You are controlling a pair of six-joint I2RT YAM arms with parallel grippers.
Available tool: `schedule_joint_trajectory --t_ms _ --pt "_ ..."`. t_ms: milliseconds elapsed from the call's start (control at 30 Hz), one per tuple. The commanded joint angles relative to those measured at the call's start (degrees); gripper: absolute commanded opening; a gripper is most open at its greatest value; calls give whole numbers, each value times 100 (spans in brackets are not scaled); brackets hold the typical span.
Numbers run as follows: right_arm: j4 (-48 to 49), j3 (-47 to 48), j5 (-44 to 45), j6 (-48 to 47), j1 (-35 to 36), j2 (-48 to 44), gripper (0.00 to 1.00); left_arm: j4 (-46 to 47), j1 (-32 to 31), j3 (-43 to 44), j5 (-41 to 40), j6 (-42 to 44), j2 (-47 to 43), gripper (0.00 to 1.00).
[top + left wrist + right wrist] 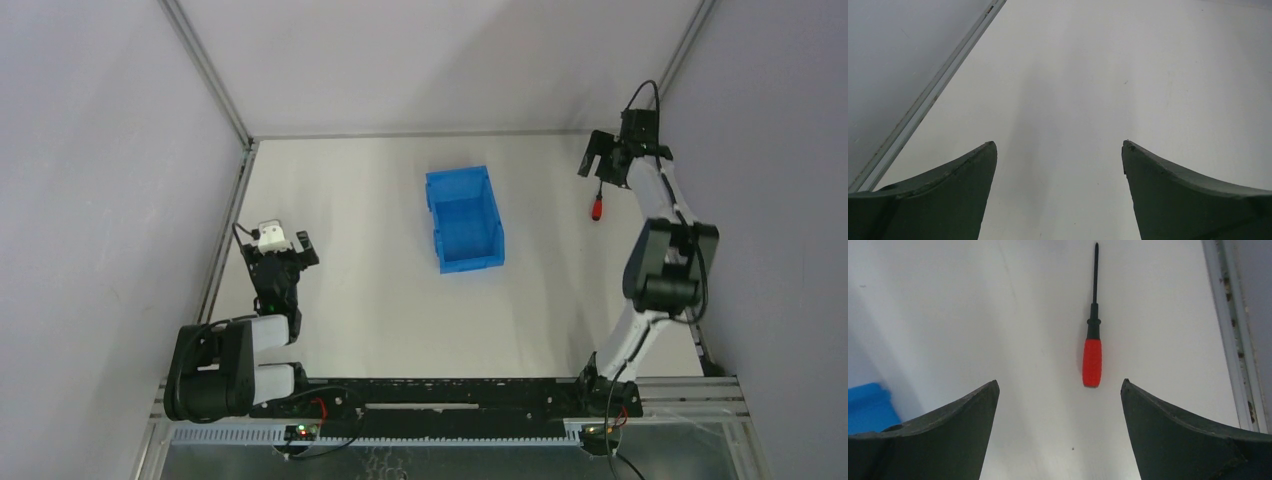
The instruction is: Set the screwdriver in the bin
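Observation:
The screwdriver [597, 209], with a red handle and a thin black shaft, lies on the white table at the far right. In the right wrist view the screwdriver [1092, 362] lies just ahead of my fingers, shaft pointing away. My right gripper [600, 165] hovers over it, open and empty, also seen in its wrist view [1059, 385]. The blue bin [465, 220] stands at the table's middle, to the left of the screwdriver; one corner of the bin [867, 407] shows at the left. My left gripper [285, 245] is open and empty over bare table at the left, as its wrist view [1059, 145] shows.
A metal frame rail [228, 225] runs along the table's left edge, close to the left gripper, and also shows in the left wrist view [930, 97]. Another rail [1233, 340] borders the right edge beside the screwdriver. Grey walls enclose the table on three sides.

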Motion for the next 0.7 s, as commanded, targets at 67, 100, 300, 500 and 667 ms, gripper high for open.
schedule_joint_trajectory --t_ms 67,100,300,500,667 --pt "-2046 2264 26 -220 -79 1921 98 376 -15 223 -10 38 -51 100" --pt "-2163 2448 21 -230 -79 2134 97 375 -23 219 -3 34 -59 100" --pt "-2153 2700 16 -284 -147 2866 94 380 -24 215 -12 33 -49 100" --pt "-2228 2775 32 -402 -167 3291 80 378 -22 223 -15 36 -55 100" --pt "-2202 2761 96 -406 -184 3337 33 380 -23 223 -10 33 -53 100"
